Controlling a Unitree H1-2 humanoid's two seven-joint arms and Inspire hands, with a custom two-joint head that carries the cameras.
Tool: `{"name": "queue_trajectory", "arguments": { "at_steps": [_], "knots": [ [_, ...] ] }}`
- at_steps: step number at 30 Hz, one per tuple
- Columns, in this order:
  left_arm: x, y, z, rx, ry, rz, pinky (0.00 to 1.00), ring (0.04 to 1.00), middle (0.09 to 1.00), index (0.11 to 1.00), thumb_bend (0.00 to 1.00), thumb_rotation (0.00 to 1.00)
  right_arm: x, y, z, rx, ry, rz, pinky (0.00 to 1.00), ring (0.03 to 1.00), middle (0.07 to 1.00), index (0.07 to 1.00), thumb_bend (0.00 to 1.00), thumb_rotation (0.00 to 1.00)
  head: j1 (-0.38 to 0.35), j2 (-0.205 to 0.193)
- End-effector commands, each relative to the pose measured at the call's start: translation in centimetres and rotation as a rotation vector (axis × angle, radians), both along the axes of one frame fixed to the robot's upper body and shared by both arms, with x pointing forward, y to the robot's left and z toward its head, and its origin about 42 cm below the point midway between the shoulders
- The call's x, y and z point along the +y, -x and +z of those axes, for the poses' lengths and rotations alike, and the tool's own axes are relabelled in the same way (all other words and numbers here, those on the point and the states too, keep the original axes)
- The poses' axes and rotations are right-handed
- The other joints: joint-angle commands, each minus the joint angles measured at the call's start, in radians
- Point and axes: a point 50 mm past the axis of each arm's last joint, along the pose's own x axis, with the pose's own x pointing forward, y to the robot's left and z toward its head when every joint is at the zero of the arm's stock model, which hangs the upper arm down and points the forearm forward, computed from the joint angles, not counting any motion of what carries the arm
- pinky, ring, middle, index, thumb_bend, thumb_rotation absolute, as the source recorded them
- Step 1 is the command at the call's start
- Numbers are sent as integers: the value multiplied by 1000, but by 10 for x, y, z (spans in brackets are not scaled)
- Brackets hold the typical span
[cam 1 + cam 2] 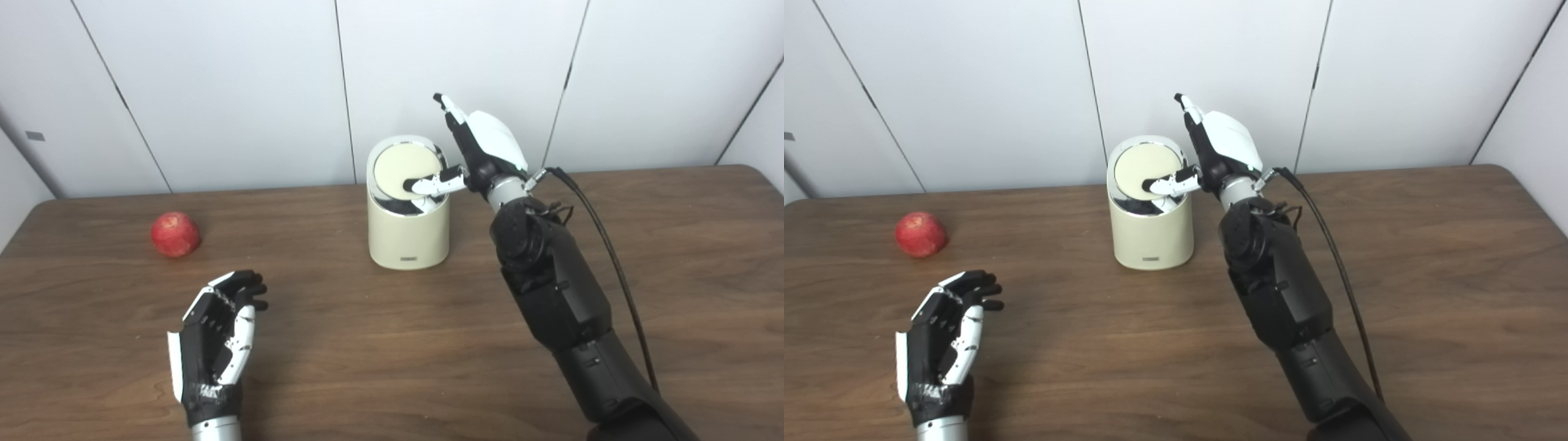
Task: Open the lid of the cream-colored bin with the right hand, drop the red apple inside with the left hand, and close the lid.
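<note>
Lid-opening step: the right hand (484, 147), fingers spread, thumb pressing the bin (408, 236) lid (407, 171). Left of the bin, the apple (175, 234) waits; the left hand (215, 340), loosely curled and empty, must grasp it next.

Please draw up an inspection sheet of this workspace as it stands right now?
Surface: brown wood-grain table, no spills seen.
Job's things: cream-colored bin upright mid-table, its round lid still shut; red apple lying on the table, far left of the bin, untouched.
Clutter: nothing seen.
Hands: right hand raised beside the bin, thumb resting on the lid, holding nothing; left hand low over the table near the apple, fingers loosely curled, empty.
Cables: black cable running along the right arm to the wrist.
Surroundings: plain white panelled wall behind the table.
</note>
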Motion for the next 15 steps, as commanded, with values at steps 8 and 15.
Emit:
{"name": "queue_trajectory", "arguments": {
  "at_steps": [8, 15],
  "knots": [
    [-3, 3, -10, 27, 8, -5, 535, 624, 644, 631, 271, 301, -27, 2, -36, 135, 80, -102, 845, 907, 954, 976, 894, 71, 0, 2],
    [-2, 2, -12, 23, 3, -9, 543, 628, 649, 635, 264, 291, -29, 3, -36, 126, 74, -104, 868, 918, 959, 972, 887, 87, 1, -1]
  ]
}}
